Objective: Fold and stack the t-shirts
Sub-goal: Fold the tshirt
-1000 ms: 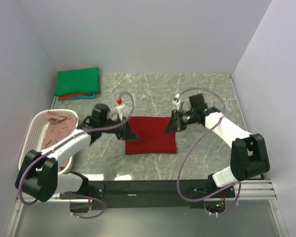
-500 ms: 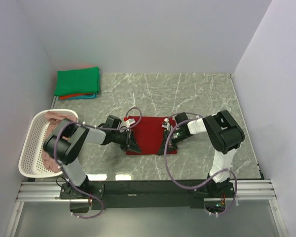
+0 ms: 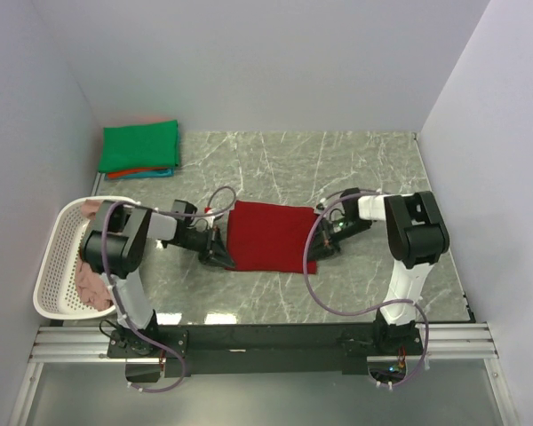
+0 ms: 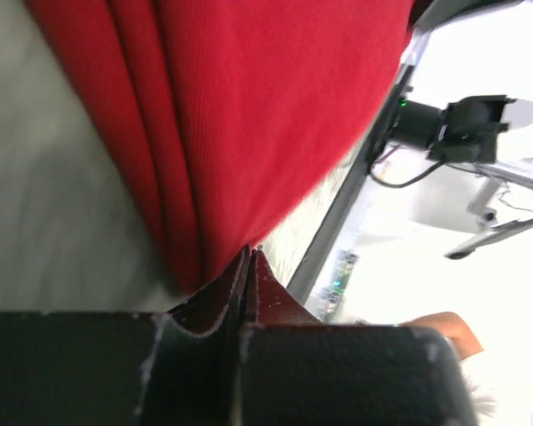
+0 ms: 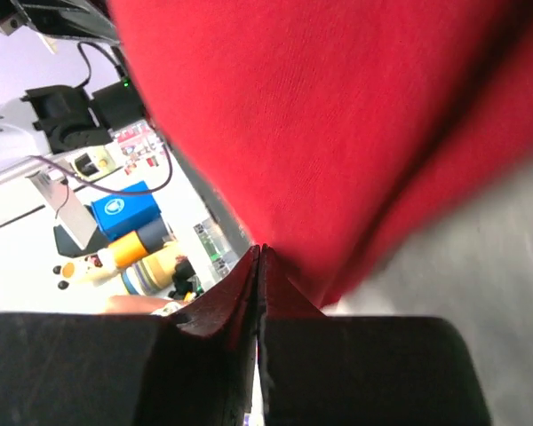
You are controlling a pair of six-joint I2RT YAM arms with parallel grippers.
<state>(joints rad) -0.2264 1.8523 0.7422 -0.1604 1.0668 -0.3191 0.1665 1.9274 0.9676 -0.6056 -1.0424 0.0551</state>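
Dark red soft cloth t-shirt lies part-folded, right of the white plastic lattice basket. Left gripper pinches the edge nearer the basket; right gripper pinches the farther edge. Judged step: mid-fold. The next move calls for an even, level lift of both edges.

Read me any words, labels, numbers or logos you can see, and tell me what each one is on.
No text here can be read.
Blue box, beyond the table in the right wrist view: a round white mark, too blurred to read.
Red shirt: plain, no print or label showing.
Green shirt: plain, no print showing.
Basket: no label showing.
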